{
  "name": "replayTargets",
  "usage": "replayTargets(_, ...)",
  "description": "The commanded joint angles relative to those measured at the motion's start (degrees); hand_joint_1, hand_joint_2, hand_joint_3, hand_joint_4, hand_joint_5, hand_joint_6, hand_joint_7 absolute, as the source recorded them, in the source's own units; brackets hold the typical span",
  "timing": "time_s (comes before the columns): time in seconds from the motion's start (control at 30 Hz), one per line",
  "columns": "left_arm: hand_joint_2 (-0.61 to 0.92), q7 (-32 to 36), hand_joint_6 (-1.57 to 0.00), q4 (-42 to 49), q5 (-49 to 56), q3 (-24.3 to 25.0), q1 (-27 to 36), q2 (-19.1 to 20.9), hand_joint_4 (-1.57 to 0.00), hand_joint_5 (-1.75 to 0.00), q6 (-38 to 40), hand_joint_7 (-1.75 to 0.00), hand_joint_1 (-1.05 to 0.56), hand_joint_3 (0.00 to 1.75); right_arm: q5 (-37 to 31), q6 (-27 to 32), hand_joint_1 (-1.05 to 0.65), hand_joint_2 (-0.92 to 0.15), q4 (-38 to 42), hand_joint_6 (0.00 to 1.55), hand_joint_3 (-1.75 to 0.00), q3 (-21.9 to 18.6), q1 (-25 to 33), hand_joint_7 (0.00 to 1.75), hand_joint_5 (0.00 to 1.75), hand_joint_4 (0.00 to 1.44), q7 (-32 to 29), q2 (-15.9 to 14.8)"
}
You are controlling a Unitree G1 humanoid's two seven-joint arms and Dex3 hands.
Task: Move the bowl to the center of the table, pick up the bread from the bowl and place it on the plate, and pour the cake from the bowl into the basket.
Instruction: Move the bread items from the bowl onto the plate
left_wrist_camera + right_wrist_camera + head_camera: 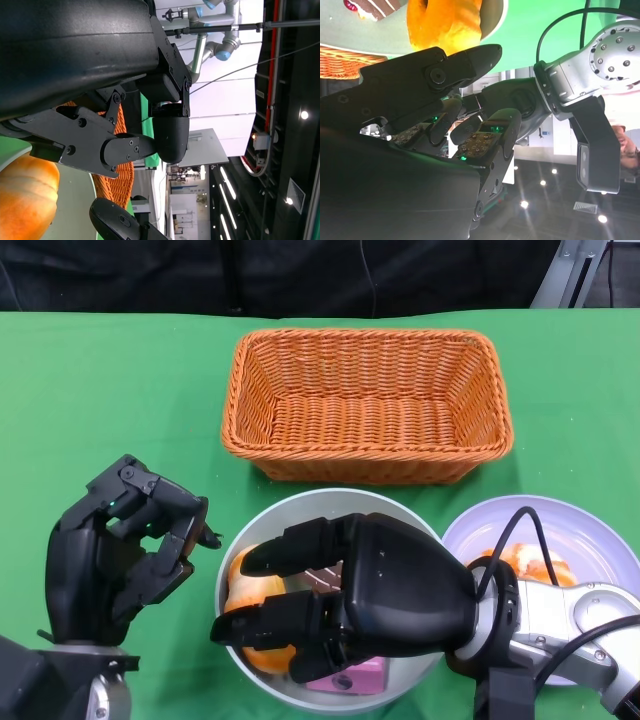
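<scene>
This looks like a robotics lab or demonstration hall, not a home. The bench (110, 380) wears a plain green cloth against a black curtain (300, 275) along the top of the head view, with metal framing (570, 270) at the upper right. In the left wrist view, a grey industrial robot arm with blue joints (220, 30) shows at the top, with spot ceiling lights (304, 115) at the right

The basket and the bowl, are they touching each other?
Cannot tell. In the head view the bowl's far rim comes right up to the near wall of the basket, but no gap and no contact shows plainly there. The wrist views also show the rim right by the basket, but not plainly whether they touch.
</scene>
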Motion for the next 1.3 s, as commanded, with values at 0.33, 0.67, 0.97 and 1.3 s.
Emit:
replayTargets(0.33,0.85,-5.5,-0.81,0.5,-3.4,0.7,-0.5,4.2,-0.79,-1.52,1.1,-1.24,-0.19,0.43,-1.2,1.2,-0.49,-0.92,0.1,0.83,-0.12,0.5,0.2,0.01,0.02,0.88,-3.0,-0.4)
replayTargets(0.67,0.88,-3.3,-0.83,-2.0,-2.6,0.6,0.6,2.8,-0.82,-1.48,3.7,-1.25,-0.18,0.39,-1.2,2.5,-0.56,-0.85,0.6,0.79,0.0,0.4,0.2,0.0,0.0,0.85,-4.4,-0.8)
replayTargets(0.97,0.88,-1.3,-0.81,-3.3,-0.9,0.4,1.0,2.6,-0.81,-1.51,4.8,-1.31,-0.19,0.37,-0.5,2.7,-0.58,-0.82,0.8,0.78,0.0,0.4,0.3,0.0,0.0,0.83,-3.7,-1.8)
replayTargets(1.3,0.9,-2.0,-0.82,-3.1,-1.3,0.5,1.0,3.2,-0.8,-1.52,5.1,-1.28,-0.18,0.37,-0.9,2.0,-0.58,-0.82,1.9,0.81,0.0,0.6,0.5,0.01,0.01,0.85,-5.1,-2.2)
